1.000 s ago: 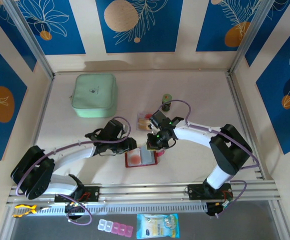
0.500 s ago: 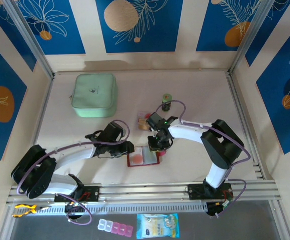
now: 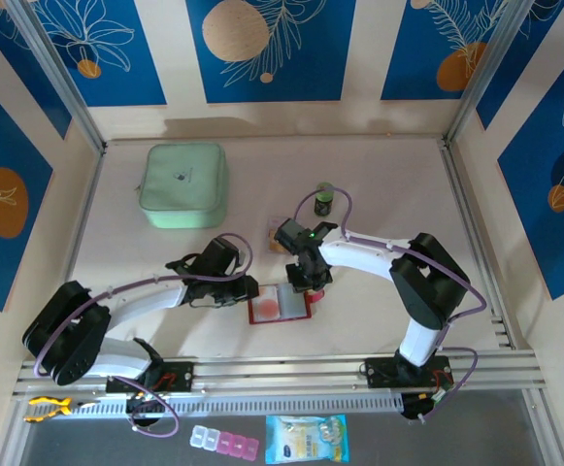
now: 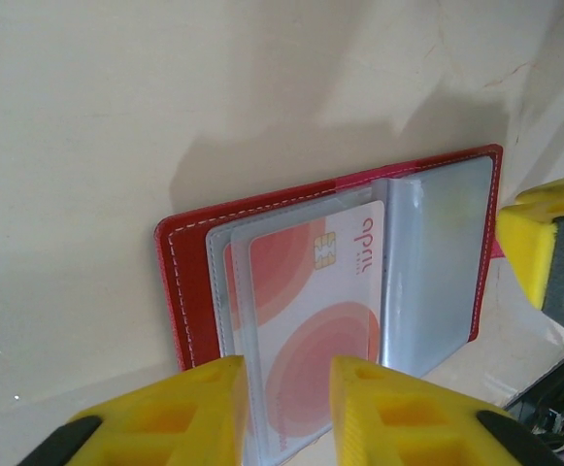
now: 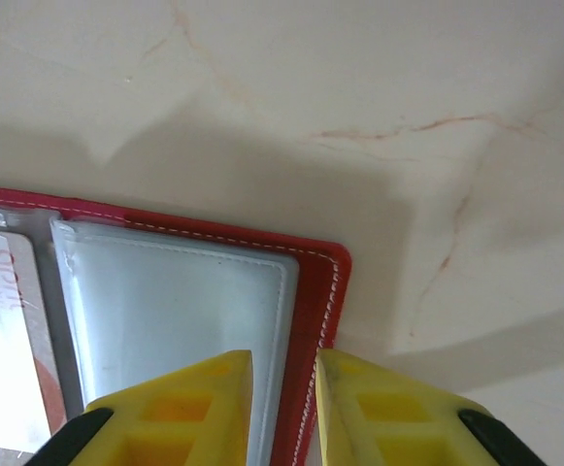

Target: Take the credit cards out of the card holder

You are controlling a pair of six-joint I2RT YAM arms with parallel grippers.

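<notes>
1. The card holder (image 3: 279,307) is laid open and flat on the table (image 3: 388,175).
2. A reddish-orange card (image 4: 311,320) is held in a clear sleeve (image 4: 225,291) on the holder's left half, inside the red stitched border.
3. The left gripper (image 4: 286,379) is set at the holder's left edge. Its jaws are a little apart, the card's end is seen in the gap, and nothing is clamped.
4. The right gripper (image 5: 283,374) is placed over the holder's right edge. Its jaws are narrowly apart astride the stitched border and are closed on nothing.
5. Bare table is left to the right of the holder and on its near side.
6. A pouch (image 3: 184,184) is seen well apart, beyond and left of the holder. A jar (image 3: 323,199) stands beyond the holder.
</notes>
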